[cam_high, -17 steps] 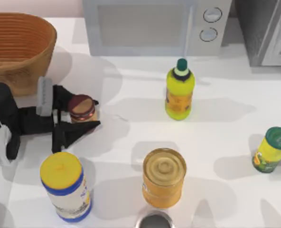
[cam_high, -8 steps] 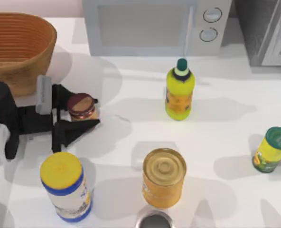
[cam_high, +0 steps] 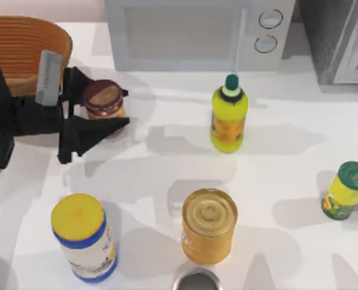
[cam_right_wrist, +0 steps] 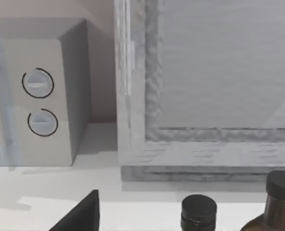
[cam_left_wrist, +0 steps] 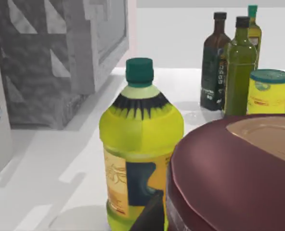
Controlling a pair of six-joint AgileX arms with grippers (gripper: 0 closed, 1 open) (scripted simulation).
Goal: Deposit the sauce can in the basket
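The left gripper is clamped on the sauce can, one finger on each side of its body, at the far left of the surface. The can appears lifted clear of the surface, its shadow lying apart from it, and it hangs just right of the basket, which sits at the far-left corner. In the left wrist view the can's dark lid looms close, with a yellow bottle beyond it.

The step in hand looks like the carry toward the basket. The next move calls for travelling left and farther back, high enough to clear the woven rim, then opening over the hollow. The right arm is parked off to the right, and I cannot tell how its gripper stands.
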